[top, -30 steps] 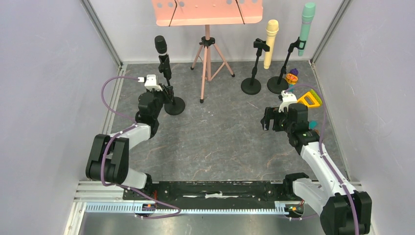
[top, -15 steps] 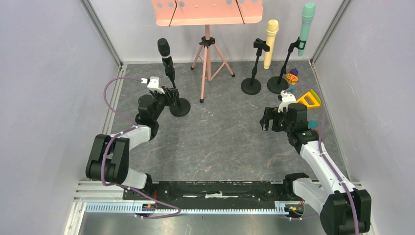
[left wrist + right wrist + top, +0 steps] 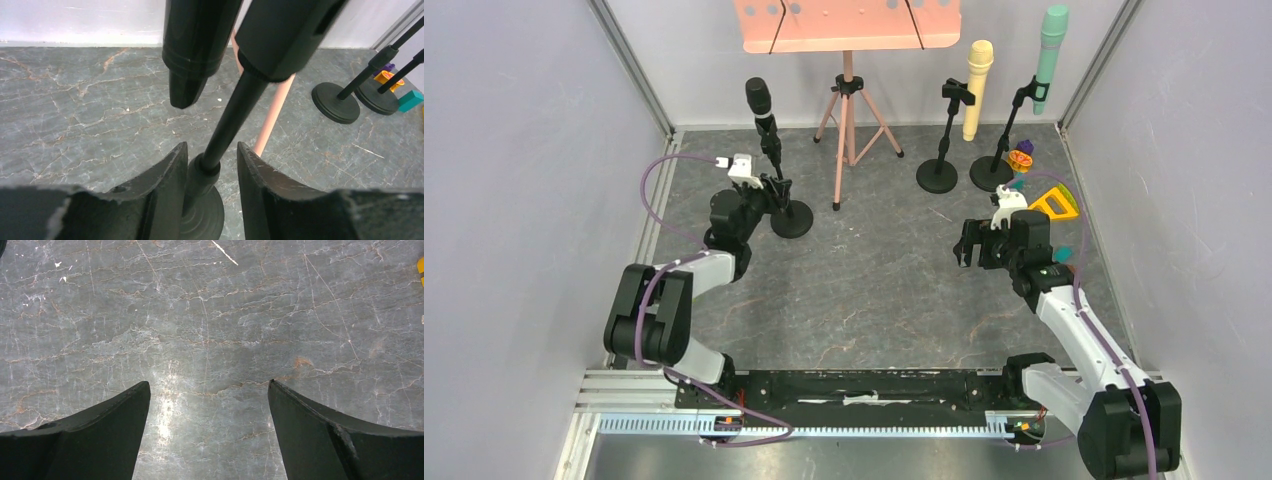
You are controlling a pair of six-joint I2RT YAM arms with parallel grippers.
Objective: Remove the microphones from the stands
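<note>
Approach step near worktop's [image 3: 874, 280] far-left corner: left gripper [image 3: 211, 146] low, jaws slightly spread astride stand [image 3: 235, 115] pole, not pinching; microphone [image 3: 197, 50] clipped above. Next: close on pole, move stand with microphone toward worktop's middle. By right edge: right gripper [image 3: 207, 385], jaws wide, empty.

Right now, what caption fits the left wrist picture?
The left gripper, open, flanks the black stand's pole below the clipped black microphone.

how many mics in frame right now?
3. Black microphone on the left stand, far left; yellow microphone upright at the back right; teal microphone on the rightmost stand. No others visible.
</note>
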